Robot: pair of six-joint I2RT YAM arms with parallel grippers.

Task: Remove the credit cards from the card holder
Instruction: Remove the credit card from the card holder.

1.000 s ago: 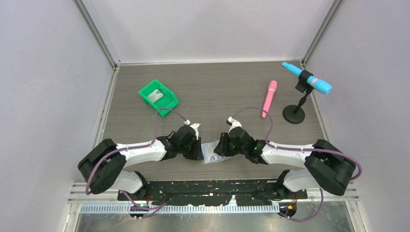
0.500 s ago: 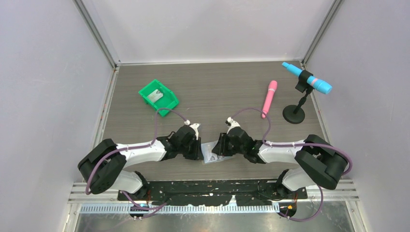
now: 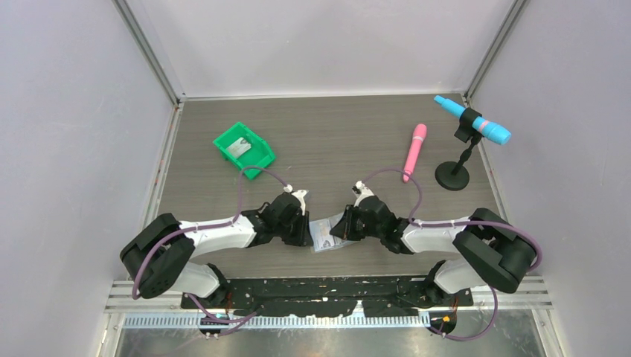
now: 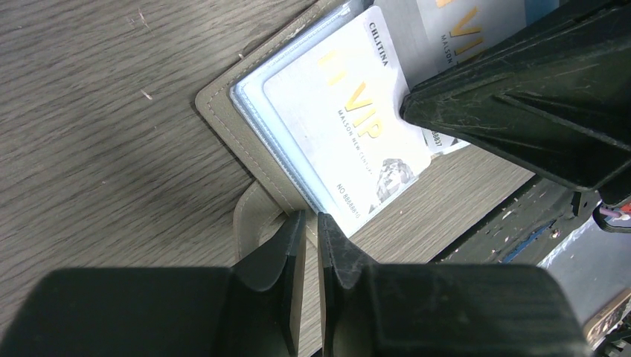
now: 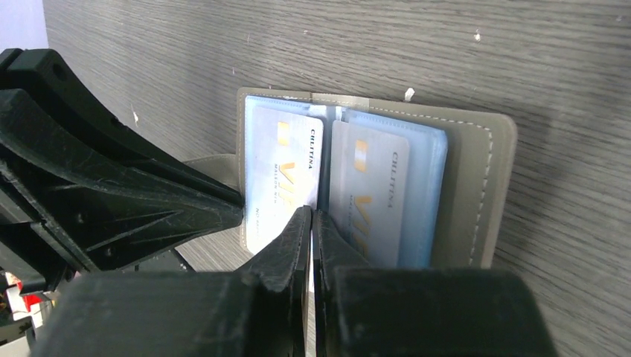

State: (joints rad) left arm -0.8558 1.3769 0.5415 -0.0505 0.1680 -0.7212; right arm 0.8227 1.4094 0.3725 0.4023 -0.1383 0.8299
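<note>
The card holder (image 3: 326, 238) lies open on the table near the front edge, between my two grippers. Its beige cover (image 5: 495, 186) frames blue pockets holding two pale credit cards with gold VIP print (image 5: 283, 175) (image 5: 372, 193). My left gripper (image 4: 309, 217) is shut on the holder's small beige tab (image 4: 253, 223). My right gripper (image 5: 311, 212) is shut on the edge of the left card (image 4: 350, 126), which sticks partly out of its pocket over the table. The right gripper's black fingers (image 4: 521, 97) touch the middle of that card's far edge in the left wrist view.
A green bin (image 3: 244, 149) with a grey item inside stands at the back left. A pink stick (image 3: 414, 151) lies at the back right, beside a blue microphone (image 3: 473, 123) on a black stand (image 3: 452, 177). The black mounting rail (image 3: 327, 294) runs just past the table's near edge.
My right gripper has closed onto the card's edge and shifted slightly right. The left gripper keeps its hold on the tab, and the holder has not moved.
</note>
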